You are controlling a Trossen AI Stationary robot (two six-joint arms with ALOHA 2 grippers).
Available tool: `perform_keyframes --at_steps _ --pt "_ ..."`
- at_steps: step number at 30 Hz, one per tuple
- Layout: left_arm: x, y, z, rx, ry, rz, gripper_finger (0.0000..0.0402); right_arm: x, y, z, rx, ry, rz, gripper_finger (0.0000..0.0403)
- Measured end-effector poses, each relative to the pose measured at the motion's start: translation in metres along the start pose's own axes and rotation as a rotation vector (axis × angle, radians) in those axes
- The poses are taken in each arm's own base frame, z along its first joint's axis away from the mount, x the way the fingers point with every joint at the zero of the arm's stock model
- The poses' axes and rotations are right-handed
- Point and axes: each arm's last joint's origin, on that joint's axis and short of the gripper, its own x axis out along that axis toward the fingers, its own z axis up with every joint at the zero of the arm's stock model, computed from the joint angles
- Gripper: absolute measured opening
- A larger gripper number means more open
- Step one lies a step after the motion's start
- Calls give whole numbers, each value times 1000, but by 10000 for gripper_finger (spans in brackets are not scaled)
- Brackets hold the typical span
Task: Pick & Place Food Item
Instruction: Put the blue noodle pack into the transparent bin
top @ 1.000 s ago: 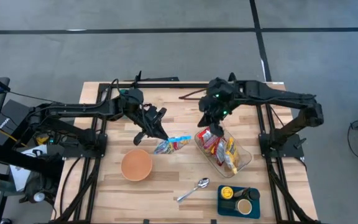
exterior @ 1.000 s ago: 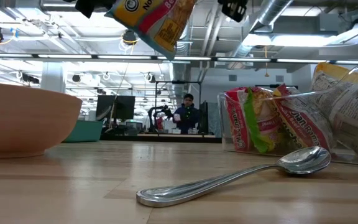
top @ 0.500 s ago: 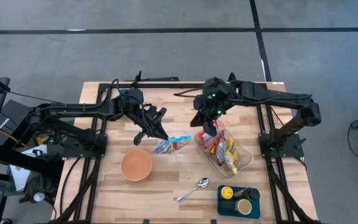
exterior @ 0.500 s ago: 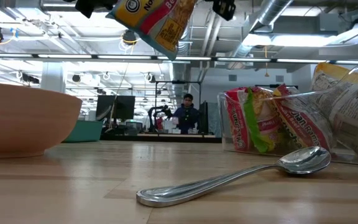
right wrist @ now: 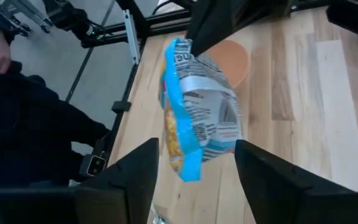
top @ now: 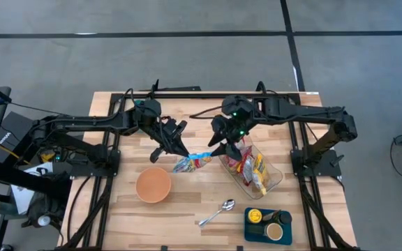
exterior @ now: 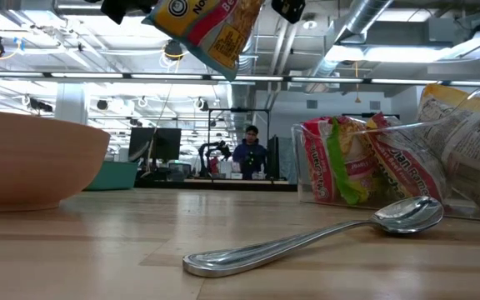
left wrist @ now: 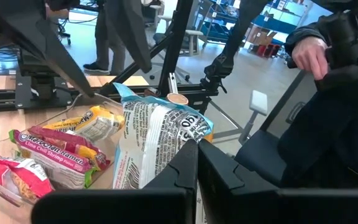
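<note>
Wooden tabletop [top: 187, 192] carries, from left to right, an orange bowl [top: 153, 185], a spoon [top: 217, 213] and a clear container [top: 271, 183] of food packets. My left gripper [top: 176, 148] is pinched shut on the top edge of the snack packet [top: 193, 161], which hangs clear of the table between the bowl and the container, just beside the bowl's rim. My right gripper [right wrist: 194, 171] has its fingers spread wide and faces the hanging packet, close to it above the container's far left end. Judged from this, the hand-over or drop into the bowl is not yet done. Risk: the packet is held by one thin edge only, so it may swing or slip out. If my right fingers close on the loose, crinkled film off-centre, they may tear it free or push it past the bowl onto the table
</note>
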Motion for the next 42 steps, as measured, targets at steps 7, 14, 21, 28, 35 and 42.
perform_keyframes --at_steps 7,14,21,28,35,42 --pt "0 0 0 0 0 0 0 9 -3 -2 10 28 -2 199" --pt "0 0 0 1 -1 0 0 22 -8 -5 39 70 -2 182" --pt "0 0 0 1 -2 1 0 24 -9 -5 40 73 2 165" --pt "0 0 0 2 -2 1 0 24 -8 -7 55 90 0 126" --pt "0 0 0 2 -2 1 0 24 -8 -7 55 90 1 61" --pt "0 0 0 2 -3 13 4 24 -9 -7 56 89 0 4"
